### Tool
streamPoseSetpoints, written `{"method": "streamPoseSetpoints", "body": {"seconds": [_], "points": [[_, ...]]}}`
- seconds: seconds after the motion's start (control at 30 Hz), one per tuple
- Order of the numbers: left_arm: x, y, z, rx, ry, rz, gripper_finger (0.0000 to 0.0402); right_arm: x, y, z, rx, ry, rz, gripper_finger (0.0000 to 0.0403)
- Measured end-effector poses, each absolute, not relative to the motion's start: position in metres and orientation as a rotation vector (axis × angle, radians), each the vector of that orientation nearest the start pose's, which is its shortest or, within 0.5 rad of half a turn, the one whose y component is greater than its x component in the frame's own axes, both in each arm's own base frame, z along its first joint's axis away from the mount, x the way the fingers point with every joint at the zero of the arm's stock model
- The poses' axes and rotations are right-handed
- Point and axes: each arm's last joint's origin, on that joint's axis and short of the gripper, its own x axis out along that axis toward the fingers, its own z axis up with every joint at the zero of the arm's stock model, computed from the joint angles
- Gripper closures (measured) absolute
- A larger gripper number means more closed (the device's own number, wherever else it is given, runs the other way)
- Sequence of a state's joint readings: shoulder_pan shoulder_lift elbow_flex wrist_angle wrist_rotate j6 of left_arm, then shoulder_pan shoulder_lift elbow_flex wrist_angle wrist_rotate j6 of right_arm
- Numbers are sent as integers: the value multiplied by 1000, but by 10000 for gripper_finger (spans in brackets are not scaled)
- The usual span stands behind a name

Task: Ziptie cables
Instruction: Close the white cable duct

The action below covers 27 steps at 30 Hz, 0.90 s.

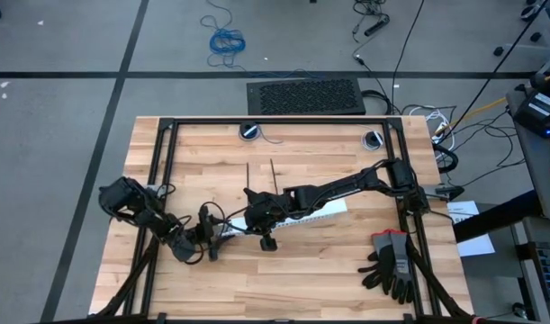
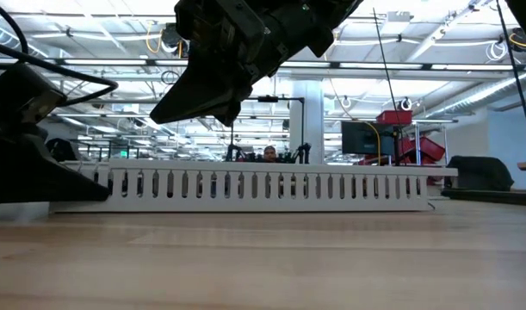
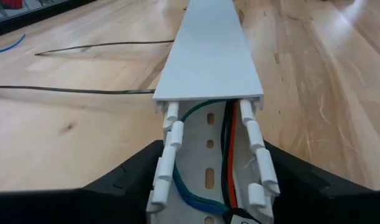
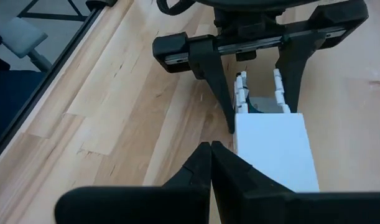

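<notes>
The cables (image 3: 188,198), thin green, blue, red and black wires, lie in the channel of a white slotted duct (image 3: 208,56) and run under its cover. The duct lies flat across the middle of the table (image 1: 324,211). My left gripper (image 3: 210,144) is open, one finger on either side of the duct's uncovered left end. My right gripper (image 4: 211,146) is shut and hangs above the covered part near that end (image 2: 211,86), clear of it. Two zipties (image 1: 248,175) (image 1: 273,173) lie flat on the wood beyond the duct. My left gripper straddles the duct's open end (image 3: 168,155), coming level from the table's left, its fingers (image 4: 230,99) close against the two toothed side walls. I cannot tell whether they touch the walls. The duct rests flat on the table.
A pair of black gloves (image 1: 392,265) lies at the near right of the table. Black frame rails (image 1: 162,171) run along the left, right and far sides. Bare wood lies near and far of the duct.
</notes>
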<state>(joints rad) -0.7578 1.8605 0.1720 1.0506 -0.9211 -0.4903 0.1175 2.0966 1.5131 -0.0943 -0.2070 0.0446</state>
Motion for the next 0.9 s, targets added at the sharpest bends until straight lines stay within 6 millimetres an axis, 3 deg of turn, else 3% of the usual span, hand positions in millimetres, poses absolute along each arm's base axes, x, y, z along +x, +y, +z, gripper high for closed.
{"method": "streamPoseSetpoints", "body": {"seconds": [0.4, 0.9], "points": [[160, -120, 50, 8, 387, 253, 170, 469, 21, 164, 59, 719, 235, 403], [162, -117, 49, 7, 414, 242, 170, 483, 23, 136, 107, 642, 282, 403]]}}
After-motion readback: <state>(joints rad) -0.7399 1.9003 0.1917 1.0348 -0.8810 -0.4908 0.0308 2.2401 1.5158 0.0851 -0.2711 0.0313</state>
